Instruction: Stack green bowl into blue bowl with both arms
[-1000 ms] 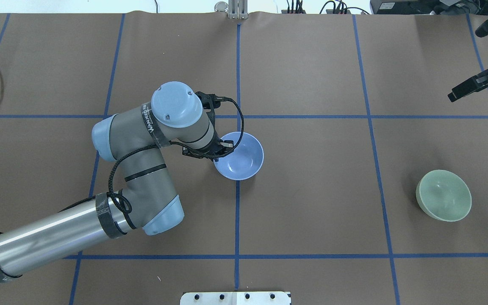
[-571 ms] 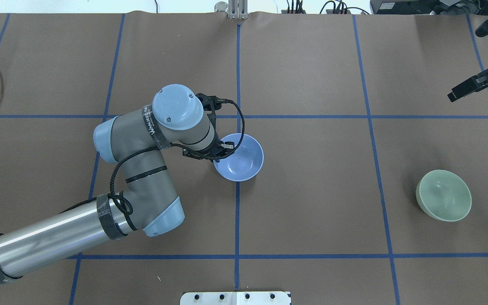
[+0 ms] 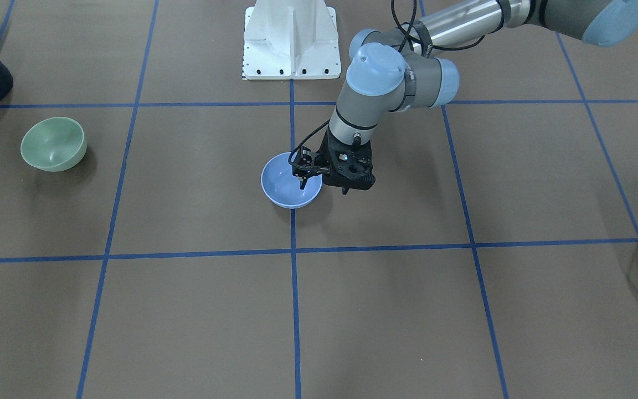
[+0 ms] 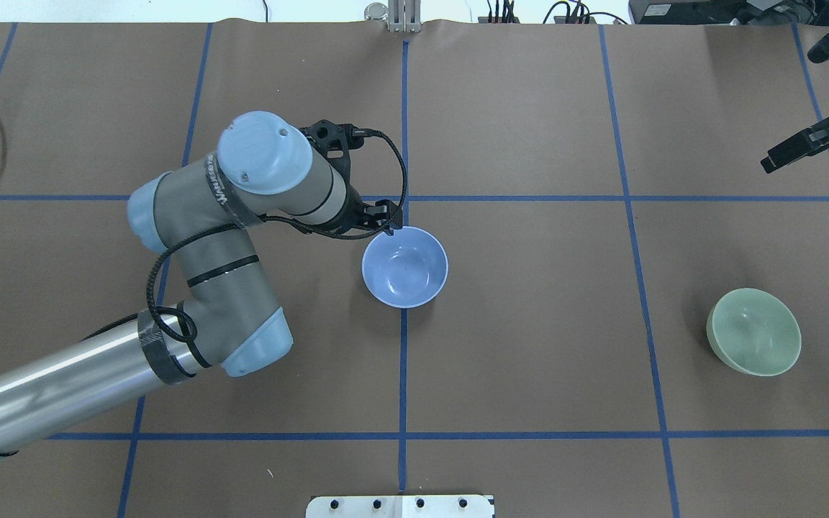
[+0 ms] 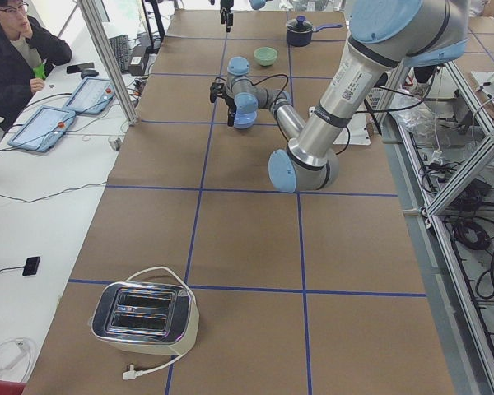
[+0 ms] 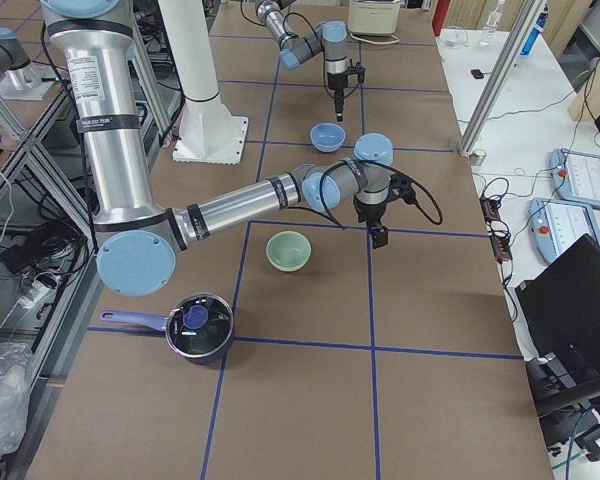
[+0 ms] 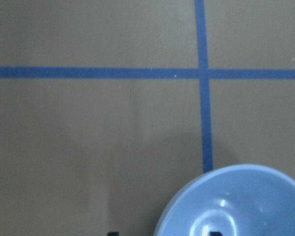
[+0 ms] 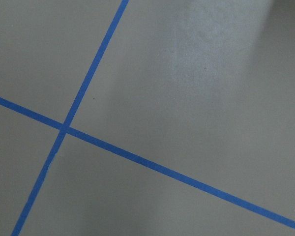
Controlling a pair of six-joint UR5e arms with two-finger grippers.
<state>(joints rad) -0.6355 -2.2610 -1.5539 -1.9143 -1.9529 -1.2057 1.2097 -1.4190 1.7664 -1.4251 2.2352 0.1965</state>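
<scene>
Brown table (image 4: 529,360) holds blue bowl (image 4: 405,267) and green bowl (image 4: 754,341), both empty.

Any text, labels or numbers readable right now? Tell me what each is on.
The left arm has a black wrist band with white lettering, too blurred to read.
The left tube sticker: dark print, too small to read.
The right arm carries the right tube sticker: dark print, too small to read.
The blue bowl and the green bowl: no markings visible.
</scene>
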